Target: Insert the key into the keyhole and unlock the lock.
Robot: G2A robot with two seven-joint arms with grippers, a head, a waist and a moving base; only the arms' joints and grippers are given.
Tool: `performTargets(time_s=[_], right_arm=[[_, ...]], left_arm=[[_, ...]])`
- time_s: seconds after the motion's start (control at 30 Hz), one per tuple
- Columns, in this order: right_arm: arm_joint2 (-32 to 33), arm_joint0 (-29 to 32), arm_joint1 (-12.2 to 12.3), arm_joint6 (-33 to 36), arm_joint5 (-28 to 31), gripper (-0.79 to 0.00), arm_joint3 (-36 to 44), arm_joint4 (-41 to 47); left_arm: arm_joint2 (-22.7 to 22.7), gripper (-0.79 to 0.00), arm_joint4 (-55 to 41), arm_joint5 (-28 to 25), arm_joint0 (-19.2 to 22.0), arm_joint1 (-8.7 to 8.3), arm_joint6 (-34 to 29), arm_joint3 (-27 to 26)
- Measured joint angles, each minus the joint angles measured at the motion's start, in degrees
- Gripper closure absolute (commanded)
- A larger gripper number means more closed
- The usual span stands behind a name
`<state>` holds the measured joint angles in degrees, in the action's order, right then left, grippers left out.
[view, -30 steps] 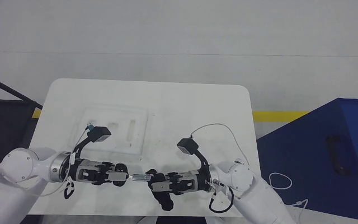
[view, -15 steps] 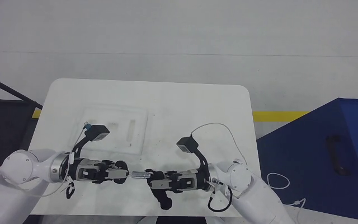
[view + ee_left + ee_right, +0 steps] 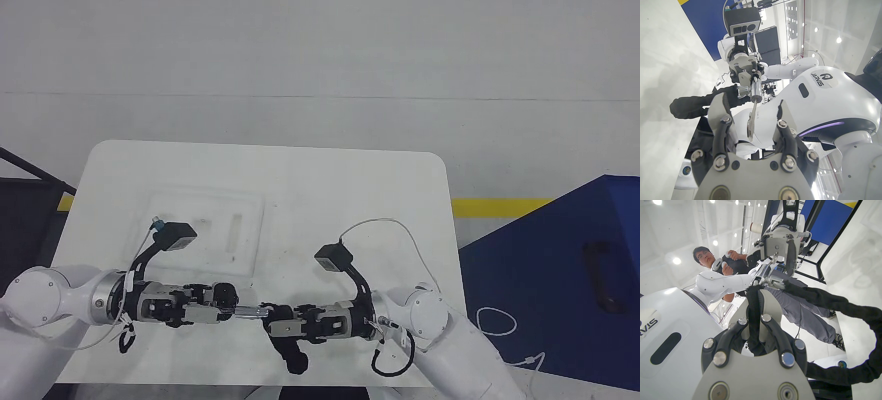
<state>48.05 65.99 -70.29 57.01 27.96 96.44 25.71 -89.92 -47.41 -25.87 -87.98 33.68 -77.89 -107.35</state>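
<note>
In the lower middle of the top view, above the near edge of the table point(image 3: 350, 200), the two arms meet tip to tip. The right gripper point(image 3: 755, 291) has its fingers pressed together on the lock point(image 3: 755, 91), where the chrome barrel joins a black sleeved cable point(image 3: 829, 302) that droops away from it. The key point(image 3: 750, 125) is in the air between the arms, its blade in the keyhole at the barrel's end. Its flat head lies between the fingers of the left gripper point(image 3: 752, 102), which are spread wide and touch it on neither side. So the key looks inserted and the turn not yet made. The key seems a thin, stiff, light piece of metal, likely slick. The place to hold it is the flat head, one pad on each broad face, so a wrist roll carries through the blade. The round, polished barrel may twist in its grip, and the limp cable gives no support.
</note>
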Motion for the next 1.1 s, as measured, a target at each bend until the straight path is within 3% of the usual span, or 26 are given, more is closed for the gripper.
performTargets(time_s=[0.03,0.07,0.3,0.57,0.6,0.63,0.67,1.03,1.1], right_arm=[[0.05,0.0,0.0,0.0,0.01,0.0,-0.02,0.04],[0.11,0.01,0.0,0.03,0.06,0.0,-0.03,0.07],[1.37,0.45,0.21,0.11,0.42,0.0,0.06,0.83],[2.75,0.9,0.36,0.32,0.85,0.0,-0.6,3.62],[2.89,0.96,0.35,0.44,0.9,0.0,-0.77,4.39],[2.94,0.97,0.35,0.65,0.9,0.0,-0.9,4.94],[2.97,0.94,0.34,0.94,0.84,0.0,-1.02,5.35],[3.0,1.44,0.31,-0.38,-0.19,0.0,-0.01,4.67],[3.14,1.63,0.33,-0.59,-0.45,0.0,0.35,4.51]], left_arm=[[0.01,-0.69,-0.06,0.0,0.02,0.08,0.03,0.02],[0.02,-0.554,-0.18,0.0,0.03,0.15,0.06,0.05],[-0.3,-0.56,-0.91,0.03,0.09,0.72,0.0,0.56],[-2.36,-0.456,-6.41,-1.13,-0.52,1.47,0.6,2.39],[-2.74,-0.456,-7.49,-0.96,-0.71,1.59,0.43,2.72],[-2.95,-0.653,-8.31,-0.76,-0.85,1.68,0.23,3.03],[-3.05,-0.785,-8.89,-0.41,-0.95,1.75,-0.13,3.31],[-2.97,-0.785,-8.52,1.15,-0.99,2.24,1.6,2.99],[-3.02,-0.702,-9.08,1.19,-0.82,2.47,1.76,3.35]])
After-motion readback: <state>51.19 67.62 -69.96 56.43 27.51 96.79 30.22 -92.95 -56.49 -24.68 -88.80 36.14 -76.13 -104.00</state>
